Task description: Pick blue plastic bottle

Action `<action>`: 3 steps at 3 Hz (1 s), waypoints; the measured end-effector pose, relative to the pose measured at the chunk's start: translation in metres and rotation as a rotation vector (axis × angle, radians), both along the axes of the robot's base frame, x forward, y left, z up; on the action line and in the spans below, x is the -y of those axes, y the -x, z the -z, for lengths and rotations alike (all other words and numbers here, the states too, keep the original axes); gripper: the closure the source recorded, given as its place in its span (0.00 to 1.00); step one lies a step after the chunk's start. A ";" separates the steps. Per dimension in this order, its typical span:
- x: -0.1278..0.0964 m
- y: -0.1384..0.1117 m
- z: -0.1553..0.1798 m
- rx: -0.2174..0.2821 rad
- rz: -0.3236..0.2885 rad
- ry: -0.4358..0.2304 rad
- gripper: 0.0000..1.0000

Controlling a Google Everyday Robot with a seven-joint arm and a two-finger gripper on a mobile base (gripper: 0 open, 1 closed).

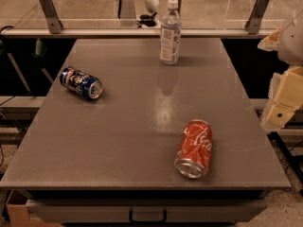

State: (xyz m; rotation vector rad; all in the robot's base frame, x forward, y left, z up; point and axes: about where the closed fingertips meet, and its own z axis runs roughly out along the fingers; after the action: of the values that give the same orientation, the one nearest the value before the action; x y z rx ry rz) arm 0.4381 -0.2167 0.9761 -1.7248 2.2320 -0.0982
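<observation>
The blue plastic bottle (170, 34) stands upright, far behind the red can (194, 148). The gripper (283, 100) hangs to the right of this can, open. A sideways bump could tip the tall bottle.

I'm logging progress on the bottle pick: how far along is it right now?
Nothing looks done yet: the blue plastic bottle stands upright at the far end of the table, untouched. In hand: the tool is at the right edge of the view, beside the table and apart from the bottle. Left: reach across, grasp and lift it, probably clear of the red can and blue can, both lying down.
</observation>
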 end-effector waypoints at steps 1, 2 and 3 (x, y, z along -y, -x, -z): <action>0.000 0.000 0.000 0.000 0.000 0.000 0.00; 0.003 -0.006 0.000 0.016 0.011 -0.016 0.00; 0.013 -0.045 0.016 0.052 0.013 -0.095 0.00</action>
State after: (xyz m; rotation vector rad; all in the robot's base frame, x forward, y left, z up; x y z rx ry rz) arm 0.4832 -0.2301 0.9597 -1.6393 2.1746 -0.0388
